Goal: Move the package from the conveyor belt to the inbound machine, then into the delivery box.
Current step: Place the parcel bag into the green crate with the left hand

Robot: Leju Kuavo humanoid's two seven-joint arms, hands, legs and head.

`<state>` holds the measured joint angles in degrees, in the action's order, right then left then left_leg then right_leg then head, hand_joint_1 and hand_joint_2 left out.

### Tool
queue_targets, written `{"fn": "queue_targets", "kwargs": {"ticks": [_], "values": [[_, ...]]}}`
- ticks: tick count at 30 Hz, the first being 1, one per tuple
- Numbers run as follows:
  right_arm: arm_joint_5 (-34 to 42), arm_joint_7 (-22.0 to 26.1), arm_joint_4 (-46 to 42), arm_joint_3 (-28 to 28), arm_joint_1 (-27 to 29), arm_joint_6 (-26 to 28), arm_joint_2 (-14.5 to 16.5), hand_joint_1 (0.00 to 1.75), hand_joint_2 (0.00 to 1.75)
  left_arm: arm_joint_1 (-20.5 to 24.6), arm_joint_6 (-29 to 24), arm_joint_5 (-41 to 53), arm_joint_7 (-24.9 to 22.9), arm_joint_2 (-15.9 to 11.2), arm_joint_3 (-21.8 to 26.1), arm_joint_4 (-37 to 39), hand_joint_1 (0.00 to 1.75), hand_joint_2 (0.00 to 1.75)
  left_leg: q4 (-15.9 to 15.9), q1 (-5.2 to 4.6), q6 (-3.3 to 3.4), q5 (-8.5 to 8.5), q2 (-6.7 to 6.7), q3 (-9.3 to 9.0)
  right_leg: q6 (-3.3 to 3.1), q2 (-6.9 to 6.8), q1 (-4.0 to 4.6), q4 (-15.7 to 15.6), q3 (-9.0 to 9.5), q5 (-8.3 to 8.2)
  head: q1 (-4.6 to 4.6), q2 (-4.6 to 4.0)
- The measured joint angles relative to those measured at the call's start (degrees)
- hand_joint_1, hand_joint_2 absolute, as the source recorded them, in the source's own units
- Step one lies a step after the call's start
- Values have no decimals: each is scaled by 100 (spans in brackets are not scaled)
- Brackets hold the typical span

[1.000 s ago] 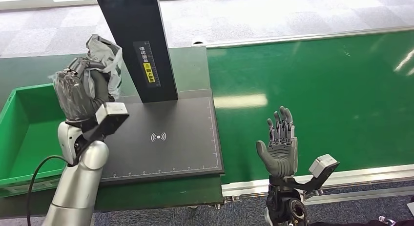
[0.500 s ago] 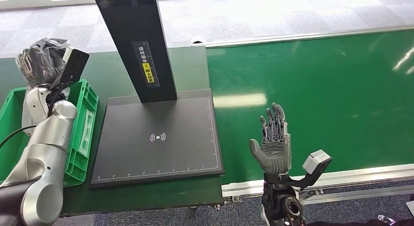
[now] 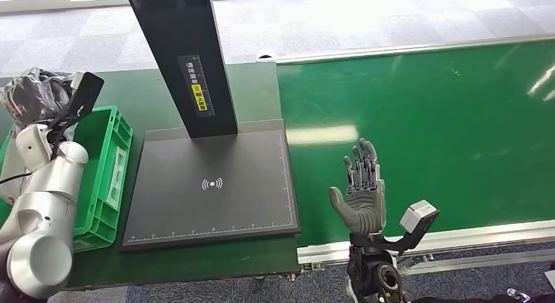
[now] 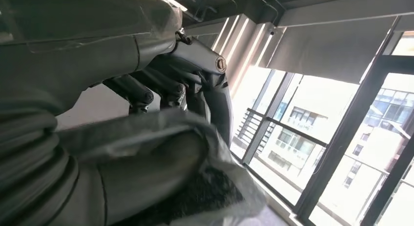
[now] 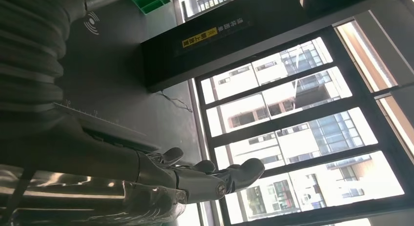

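My left hand (image 3: 36, 97) is raised at the far left, above the back of the green delivery box (image 3: 105, 178), and grips a crumpled grey plastic package (image 3: 26, 87). Up close in the left wrist view, the package (image 4: 195, 187) is wrapped in the fingers (image 4: 146, 89) of my left hand (image 4: 161, 113). The black inbound machine plate (image 3: 213, 182) with its scan mark lies bare under its dark post (image 3: 186, 61). My right hand (image 3: 361, 198) hovers open, palm up, over the near edge of the green conveyor belt (image 3: 425, 120). Its fingers (image 5: 215, 179) are spread in the right wrist view.
The green box stands left of the machine plate on a dark green table (image 3: 196, 264). The belt's metal rail (image 3: 471, 241) runs along the near side. Grey carpet floor (image 3: 327, 21) lies beyond the belt.
My left arm has swung left with the package, from over the machine plate's left side to above the green box. The right hand has drifted slightly left.
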<state>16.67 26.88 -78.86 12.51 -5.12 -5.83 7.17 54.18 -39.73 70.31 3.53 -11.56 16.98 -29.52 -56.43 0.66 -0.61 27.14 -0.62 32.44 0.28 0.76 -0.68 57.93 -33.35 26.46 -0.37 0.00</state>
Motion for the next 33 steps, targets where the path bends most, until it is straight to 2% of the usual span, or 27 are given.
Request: {"fn": "queue_targets", "kwargs": {"ticks": [4, 7, 11, 14, 18, 20, 22, 24, 27, 31, 33], "values": [[9, 0, 29, 11, -2, 4, -2, 0, 175, 79, 46, -261, 201, 27, 165, 192, 0, 175, 0, 0, 0, 0, 1, 0, 0, 0, 0, 0, -1, 0, -1, 0], [13, 0, 67, 12, -17, -35, -3, 0, 175, 171, 486, -817, 300, 58, 361, 346, 0, 175, 0, 0, 0, 0, 1, 0, 0, 0, 0, 0, -1, 0, -1, 0], [-25, 8, 161, 9, -88, -200, -12, 0, 175, 268, 1831, -2067, 374, 117, 838, 538, 0, 0, 0, 0, 0, 0, 1, 0, 0, 0, 0, 0, -1, 0, -1, 0], [-68, 22, 269, 1, -152, -283, -17, 0, 175, 276, 2974, -3204, 649, 179, 1320, 635, 0, 0, 0, 0, 0, 0, 1, -1, 0, 0, 0, 0, -1, 0, -1, 0], [-105, 24, 389, -14, -218, -302, -22, 0, 175, 274, 4062, -4369, 1034, 276, 1898, 699, 0, 175, -1, 0, 0, 0, 2, 0, 0, 1, 0, 0, -4, 0, -1, 0], [-111, 14, 409, -33, -221, -298, -22, 0, 175, 217, 4786, -5236, 1308, 381, 2053, 623, 0, 175, -1, -2, 0, 0, -2, 1, 0, -2, -2, -1, -3, 0, -1, 0], [-118, -16, 414, -53, -219, -285, -21, 0, 175, -9, 5481, -6474, 1376, 579, 2036, 267, 0, 175, -1, -5, 1, 1, -2, 2, 1, -3, -6, -1, -1, 0, 1, 0], [-122, -53, 415, -72, -211, -266, -17, 0, 175, -489, 5714, -7804, 1237, 827, 1748, -395, 0, 175, 0, -8, 0, 4, 9, 1, 1, 6, -8, -1, 0, 0, 0, 0], [-133, -94, 415, -102, -161, -237, -13, 0, 175, -1550, 5355, -9212, 1298, 1110, 773, -1639, 0, 175, 0, -9, -1, 11, 19, 0, 3, 18, -9, -3, -5, 2, -1, 0], [-175, -121, 426, -128, -67, -174, -13, 0, 175, -3076, 4737, -9645, 1904, 1374, -745, -3168, 0, 175, 0, -9, 1, 18, -4, 5, 14, -1, -10, -6, -4, 15, -1, 0], [-197, -124, 446, -131, -41, -163, -13, 0, 175, -3685, 4543, -9721, 2135, 1511, -1334, -3695, 0, 175, 0, -9, 2, 22, -4, 8, 14, -2, -11, -7, -4, 16, -1, 0]]}}
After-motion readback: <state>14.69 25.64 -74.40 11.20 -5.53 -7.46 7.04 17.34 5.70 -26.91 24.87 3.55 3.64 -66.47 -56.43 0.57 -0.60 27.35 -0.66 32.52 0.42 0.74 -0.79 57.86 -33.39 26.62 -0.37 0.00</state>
